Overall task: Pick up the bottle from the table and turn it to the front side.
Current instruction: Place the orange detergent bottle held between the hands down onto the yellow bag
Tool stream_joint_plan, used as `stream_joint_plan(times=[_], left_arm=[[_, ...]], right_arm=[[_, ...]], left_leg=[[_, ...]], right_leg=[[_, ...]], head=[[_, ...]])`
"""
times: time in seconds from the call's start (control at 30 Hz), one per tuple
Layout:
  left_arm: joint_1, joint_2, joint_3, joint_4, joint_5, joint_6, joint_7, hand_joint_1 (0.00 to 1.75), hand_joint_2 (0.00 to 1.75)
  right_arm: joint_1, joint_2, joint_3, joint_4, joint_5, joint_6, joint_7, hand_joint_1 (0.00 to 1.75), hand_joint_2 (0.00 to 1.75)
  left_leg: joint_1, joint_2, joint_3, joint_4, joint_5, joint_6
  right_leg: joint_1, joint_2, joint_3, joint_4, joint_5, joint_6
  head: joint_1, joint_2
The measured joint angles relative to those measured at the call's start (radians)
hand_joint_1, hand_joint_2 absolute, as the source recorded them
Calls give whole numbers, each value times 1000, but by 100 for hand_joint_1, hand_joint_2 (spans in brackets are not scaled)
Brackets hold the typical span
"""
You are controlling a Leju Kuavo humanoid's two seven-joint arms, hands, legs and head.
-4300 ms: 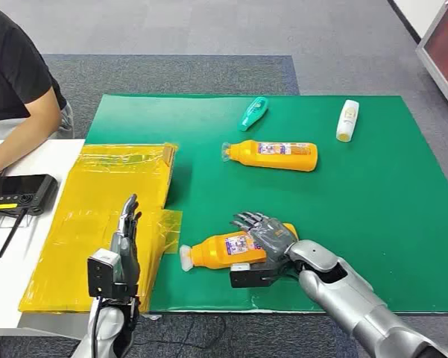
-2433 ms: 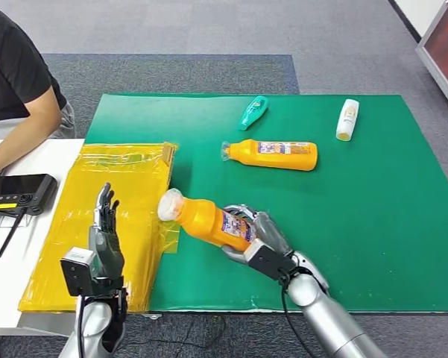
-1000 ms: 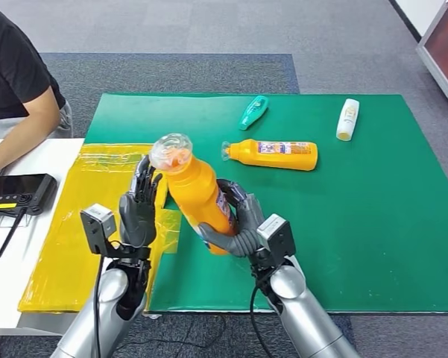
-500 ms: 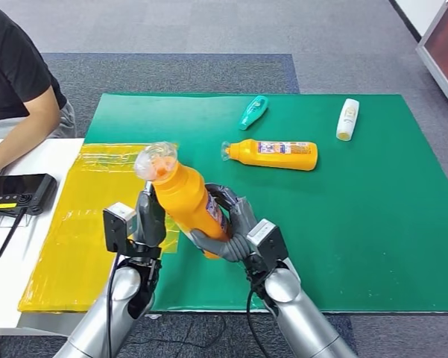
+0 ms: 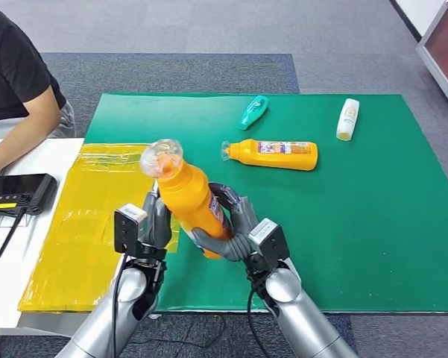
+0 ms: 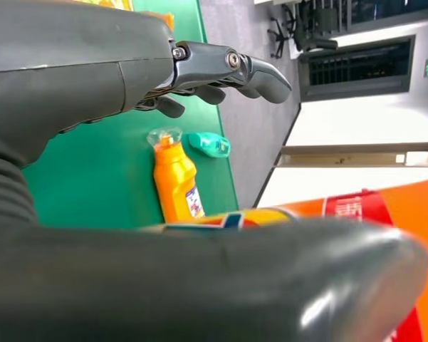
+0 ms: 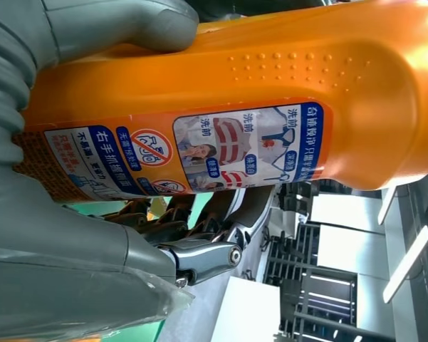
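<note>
Orange bottle point(image 5: 190, 203) (clear-capped, tilted) in right hand point(image 5: 232, 231)

Right hand point(image 7: 50, 214) grips orange bottle point(image 7: 308, 68); thumb over top side, dark fingers point(image 7: 201, 253) under it. Blue-edged label point(image 7: 201, 153) faces camera.

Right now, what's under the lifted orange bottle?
Under the lifted orange bottle: the right hand gripping its lower body, green mat below. The bottle's base and the mat directly beneath are covered.
</note>
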Motion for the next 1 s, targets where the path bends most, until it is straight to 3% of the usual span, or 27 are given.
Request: stream_joint_plan(times=[0.43,0.57,1.0], left_arm=[[-12,4,-13,0,86,-66,13,0,0],[-11,8,-19,-22,79,-65,7,0,175],[-12,33,-118,-130,-26,-25,27,0,175]], right_arm=[[7,-6,6,-15,-28,-23,-7,175,175],[13,-10,0,-24,-50,-28,-11,175,175],[25,-12,-29,-28,-71,-47,-14,175,175]], left_leg=[[0,0,0,0,0,0],[0,0,0,0,0,0],[0,0,0,0,0,0]], right_leg=[[0,0,0,0,0,0],[0,0,0,0,0,0],[0,0,-1,0,0,0]], head=[[0,0],[0,0],[0,0]])
